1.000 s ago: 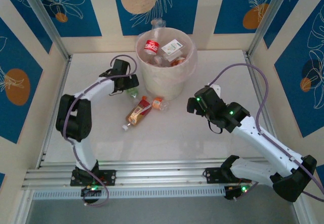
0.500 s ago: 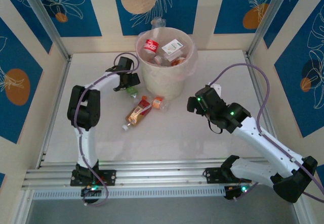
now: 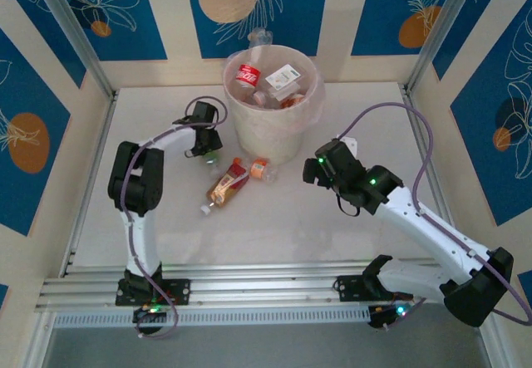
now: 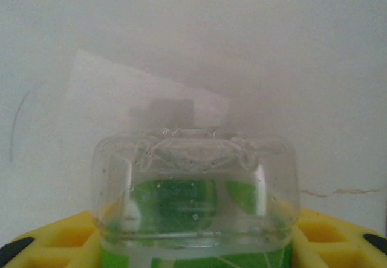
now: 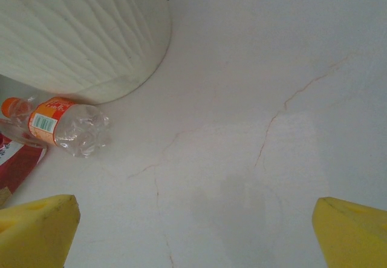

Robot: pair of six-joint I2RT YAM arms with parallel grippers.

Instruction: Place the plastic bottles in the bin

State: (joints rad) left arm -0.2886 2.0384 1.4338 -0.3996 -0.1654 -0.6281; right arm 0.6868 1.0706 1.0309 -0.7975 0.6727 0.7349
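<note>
Two grippers at work. Clamping green bottle [image 4: 195, 201] [image 3: 213, 159] with left gripper [image 4: 195, 244] [image 3: 205, 147], yellow pads [image 4: 54, 241] tight on either side, low on table [image 3: 274, 227] just left of bin [image 3: 274, 127]. Holding right gripper [image 5: 193, 232] [image 3: 314, 169] spread wide and empty over bare table, right of bin's base. Lying by bin's foot: orange-label bottle [image 5: 57, 123] [image 3: 259, 169]; just beside it, larger red-label bottle [image 3: 226, 187], white cap toward near edge. Piled inside bin: several more bottles [image 3: 266, 81].

White table [image 3: 274, 235] (thin cracks [image 5: 272, 120] run across it), blue leaf-patterned wall panels [image 3: 291, 11] behind.
</note>
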